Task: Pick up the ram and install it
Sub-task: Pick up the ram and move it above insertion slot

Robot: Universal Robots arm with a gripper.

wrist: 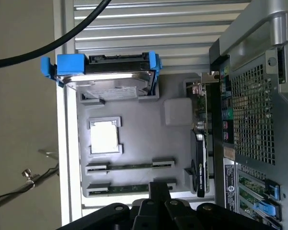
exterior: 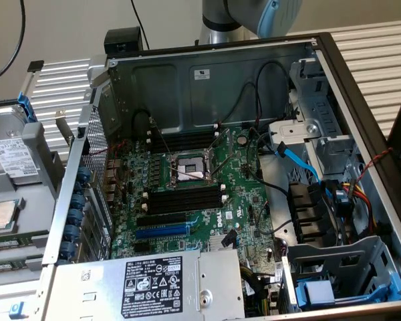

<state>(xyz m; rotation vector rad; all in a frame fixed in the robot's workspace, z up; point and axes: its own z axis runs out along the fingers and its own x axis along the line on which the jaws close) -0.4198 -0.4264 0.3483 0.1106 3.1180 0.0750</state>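
Ribbed metal slats of the tabletop (exterior: 371, 47) carry the scene. On the exterior view's left lies a moulded grey tray (wrist: 144, 143), matte, with shaped pockets: a hard drive (wrist: 108, 81) in a blue plastic caddy, a square processor (wrist: 104, 136), and two long narrow pockets. Each holds a thin, flat green stick: the ram (wrist: 127, 188) in the pocket nearest the tray's rim, and a second stick (wrist: 129, 166) parallel, just beside it. The black pincer (wrist: 159, 190) hangs over one end of the ram, its fingers closed together; whether it touches the stick cannot be told. Next comes the open steel computer case (exterior: 187, 73), sheet walls upright around a green motherboard (exterior: 244, 200) whose long black memory slots (exterior: 187, 199) lie bare, open room above them. Cables and a drive cage (exterior: 347, 267) crowd the exterior view's right edge.
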